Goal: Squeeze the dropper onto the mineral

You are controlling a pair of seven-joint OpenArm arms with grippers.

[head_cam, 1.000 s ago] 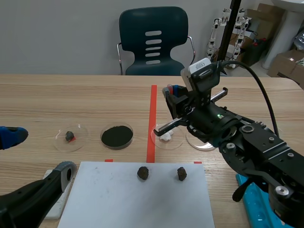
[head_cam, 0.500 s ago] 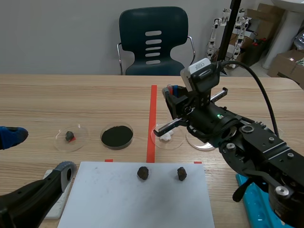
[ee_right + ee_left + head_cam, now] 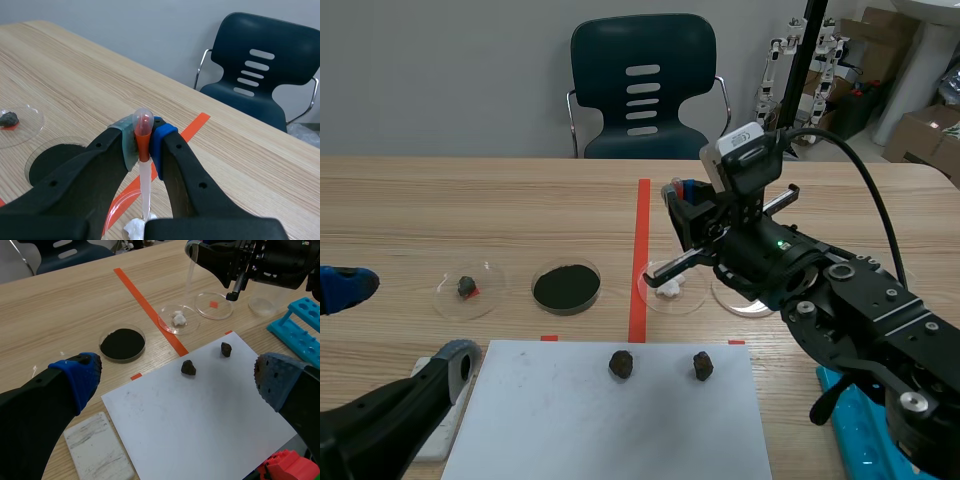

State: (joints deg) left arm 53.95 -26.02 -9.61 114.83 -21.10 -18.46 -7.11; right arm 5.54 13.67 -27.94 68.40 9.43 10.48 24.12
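My right gripper point(image 3: 142, 141) is shut on the clear dropper point(image 3: 144, 170), pinching its orange-red bulb between the pads. The dropper hangs tip down over a white mineral lump point(image 3: 135, 228) lying in a clear petri dish point(image 3: 670, 292) just right of the red tape line. From the left wrist view, the dropper's tube point(image 3: 190, 271) stands straight above that white mineral point(image 3: 179, 318). My left gripper point(image 3: 175, 385) is open with nothing between its fingers, held well above the table at the near left.
Two dark rocks point(image 3: 621, 364) point(image 3: 701, 365) lie on the paper. Left of the tape are a dish of black powder point(image 3: 566, 287) and a dish with a small dark stone point(image 3: 468, 288). A blue rack point(image 3: 865, 430) stands at the near right, a white block point(image 3: 97, 450) at the near left.
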